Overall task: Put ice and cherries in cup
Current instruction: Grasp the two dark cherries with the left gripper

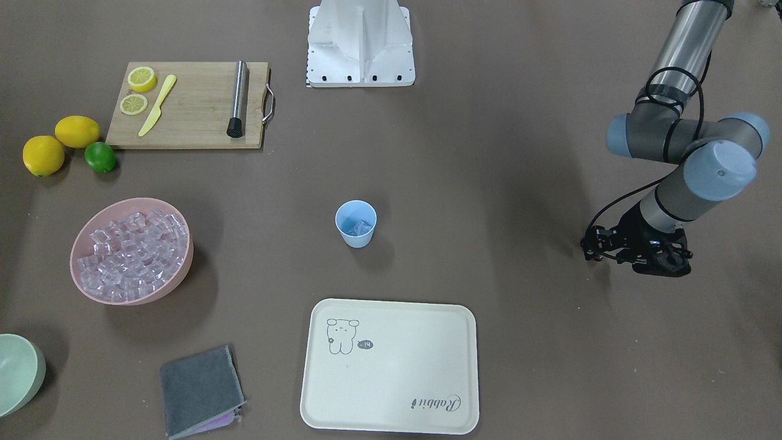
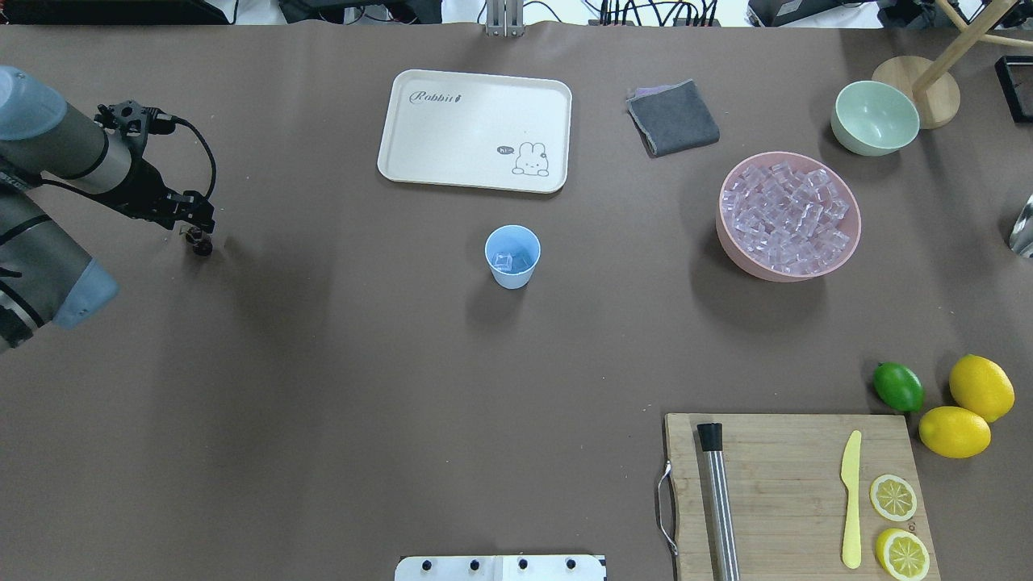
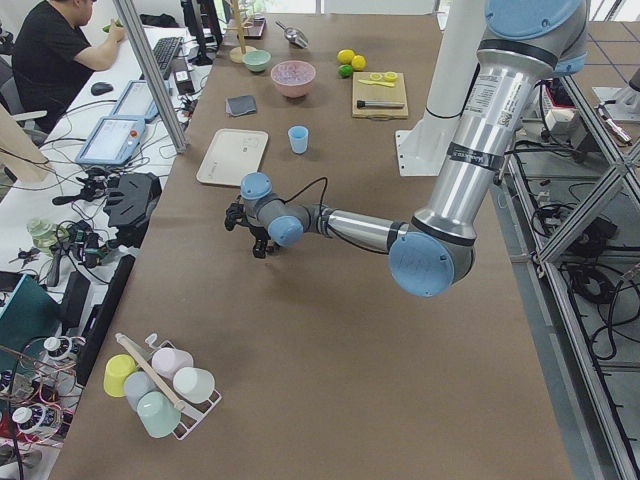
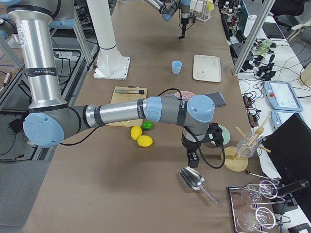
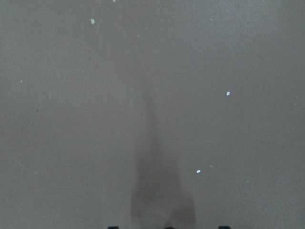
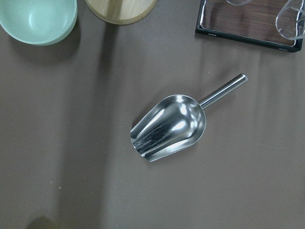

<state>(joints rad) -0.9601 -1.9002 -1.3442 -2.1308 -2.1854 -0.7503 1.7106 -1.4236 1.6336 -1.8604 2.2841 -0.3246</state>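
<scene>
Well apart from the light-blue plastic cup (image 2: 510,278), the left tool is closing, with nothing clenched in it; whether the right tool (image 4: 193,162) is clenched cannot be told.

A shiny metal scoop (image 6: 169,126) is seen lying on the brown table (image 6: 71,162), mouth turned lower left, handle upper right. Far to its upper left a pale green bowl (image 6: 35,19) is cut off. Above it a round wooden base (image 6: 121,8) is seen, and to its upper right a black-rimmed tray (image 6: 248,37) holding clear glassware (image 6: 291,19).
</scene>
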